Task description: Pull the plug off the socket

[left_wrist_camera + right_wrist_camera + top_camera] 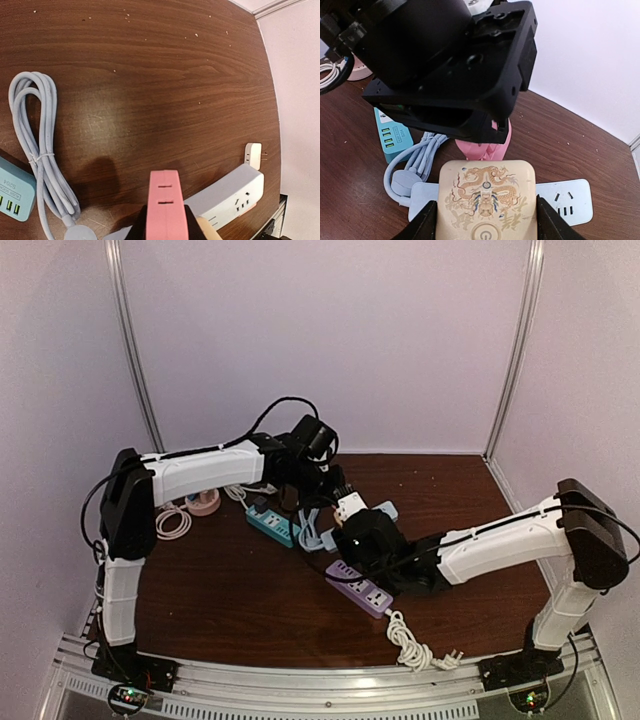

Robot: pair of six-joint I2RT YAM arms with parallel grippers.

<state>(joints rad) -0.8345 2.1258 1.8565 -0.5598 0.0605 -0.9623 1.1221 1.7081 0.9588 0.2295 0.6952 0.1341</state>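
Two grips at once: left end effector (165,227) pinches the pink plug (164,200) above the white power strip (232,192); right end effector (487,222) clamps the cream dragon-printed adapter (487,195) (bracing, probably). Pull straight up, no rocking.

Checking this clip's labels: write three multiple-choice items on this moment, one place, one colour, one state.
1. Where does the purple power strip lie? A against the back wall; B beside the right arm; C under the left arm's base.
2. What colour is the plug in the left hand? A pink; B green; C black.
3. The right hand is: A open; B shut on a cup; C shut on the cream block.
Answers: B, the top view shows it alongside that forearm; A, the left wrist view shows it pink; C, it clamps the block on both sides.
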